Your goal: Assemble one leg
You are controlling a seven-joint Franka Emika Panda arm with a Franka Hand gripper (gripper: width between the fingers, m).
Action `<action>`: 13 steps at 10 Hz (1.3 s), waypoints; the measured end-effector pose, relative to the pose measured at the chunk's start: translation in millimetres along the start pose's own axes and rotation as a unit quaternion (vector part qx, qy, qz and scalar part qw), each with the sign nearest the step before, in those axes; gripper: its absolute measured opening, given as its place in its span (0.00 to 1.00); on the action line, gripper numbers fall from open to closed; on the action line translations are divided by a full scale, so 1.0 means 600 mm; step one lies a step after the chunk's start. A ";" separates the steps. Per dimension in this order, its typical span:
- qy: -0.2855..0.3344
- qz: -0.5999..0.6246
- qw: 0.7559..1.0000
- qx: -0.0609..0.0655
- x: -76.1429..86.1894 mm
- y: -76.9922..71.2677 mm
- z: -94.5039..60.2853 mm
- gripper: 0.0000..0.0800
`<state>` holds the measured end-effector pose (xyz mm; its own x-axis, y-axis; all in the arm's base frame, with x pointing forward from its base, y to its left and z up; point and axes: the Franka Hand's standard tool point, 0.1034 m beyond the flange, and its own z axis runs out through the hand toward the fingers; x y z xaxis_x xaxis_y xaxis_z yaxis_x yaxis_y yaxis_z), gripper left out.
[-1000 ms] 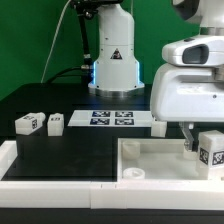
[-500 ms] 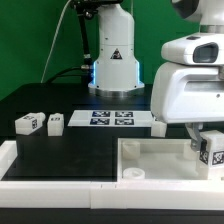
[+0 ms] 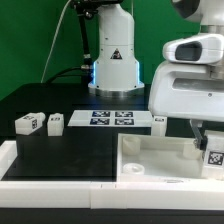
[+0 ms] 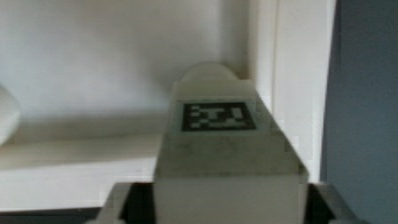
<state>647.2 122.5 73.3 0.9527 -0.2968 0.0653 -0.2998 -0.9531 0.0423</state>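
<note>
At the exterior view's lower right, over the tabletop [image 3: 150, 160], my gripper [image 3: 208, 140] is clamping the white tagged leg [image 4: 221, 135]; two spare legs [image 3: 28, 123] are lying far left.

Leg [image 3: 214, 152] [image 4: 217, 140]: white chunky block, tag on its face, stood upright at the exterior view's right edge, partly cropped.

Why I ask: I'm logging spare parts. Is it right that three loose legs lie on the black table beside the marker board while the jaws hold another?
Yes. The exterior view shows three loose legs beside the marker board; the gripper holds another leg.
</note>
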 end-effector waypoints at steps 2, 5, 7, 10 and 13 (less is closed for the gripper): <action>-0.002 0.135 0.991 -0.012 0.002 0.017 0.000 0.37; 0.002 0.281 0.959 -0.043 -0.002 0.039 -0.002 0.39; -0.001 0.331 0.942 -0.061 -0.003 0.060 -0.001 0.40; -0.001 0.329 0.942 -0.061 -0.003 0.060 -0.001 0.68; -0.001 0.329 0.942 -0.061 -0.003 0.060 -0.001 0.80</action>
